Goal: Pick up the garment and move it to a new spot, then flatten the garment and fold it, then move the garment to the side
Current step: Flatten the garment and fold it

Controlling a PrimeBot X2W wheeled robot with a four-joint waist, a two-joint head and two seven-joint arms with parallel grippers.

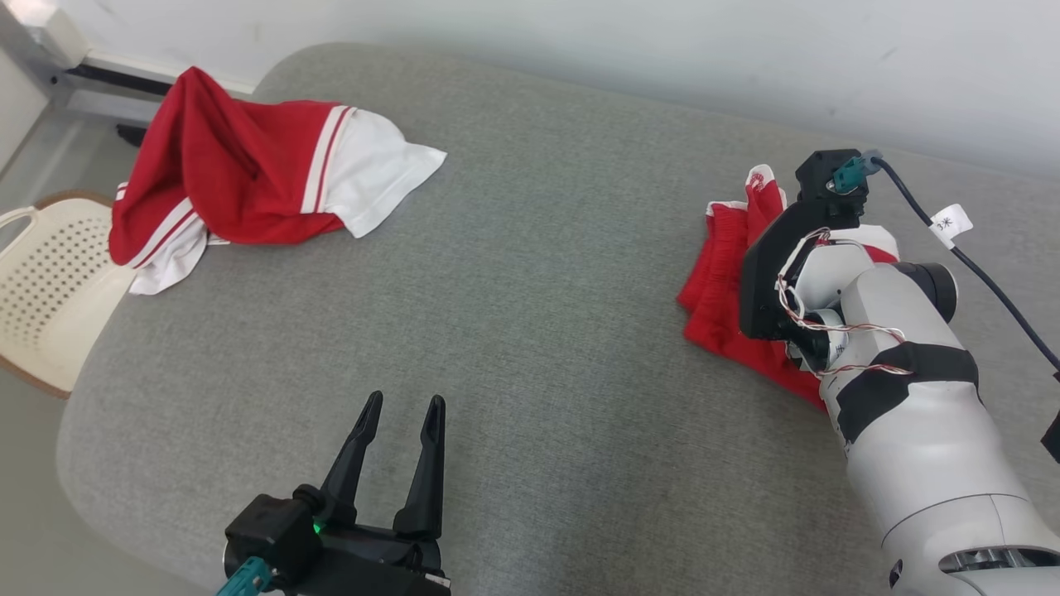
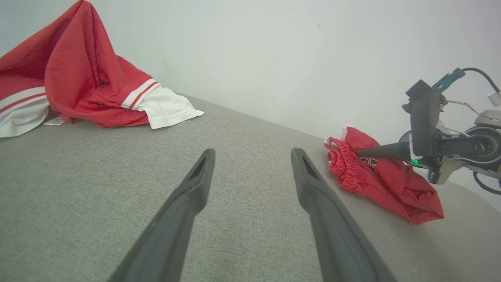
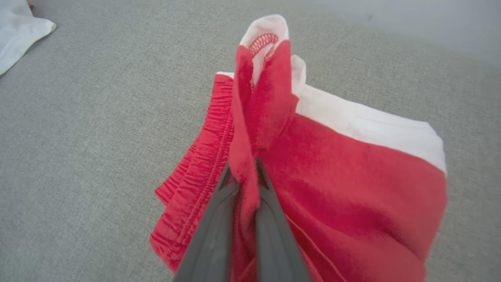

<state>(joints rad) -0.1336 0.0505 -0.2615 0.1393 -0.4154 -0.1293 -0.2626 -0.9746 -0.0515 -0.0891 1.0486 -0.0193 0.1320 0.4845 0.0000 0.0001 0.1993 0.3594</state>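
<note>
The garment, a pair of red shorts [image 1: 716,277] with a white band, lies bunched at the right side of the grey padded table [image 1: 530,314]. My right gripper [image 3: 242,174] is shut on a raised fold of the shorts [image 3: 352,176] just beside the gathered waistband. In the left wrist view the same gripper [image 2: 358,152] pokes into the shorts [image 2: 375,184] from the right. My left gripper [image 1: 406,401] rests open near the table's front edge, well left of the shorts, with nothing between its fingers [image 2: 188,196].
A crumpled red and white jersey [image 1: 248,182] lies at the table's far left corner. A cream perforated chair [image 1: 41,281] stands off the left edge. A dark cable [image 1: 985,273] trails from my right wrist. A pale wall runs behind the table.
</note>
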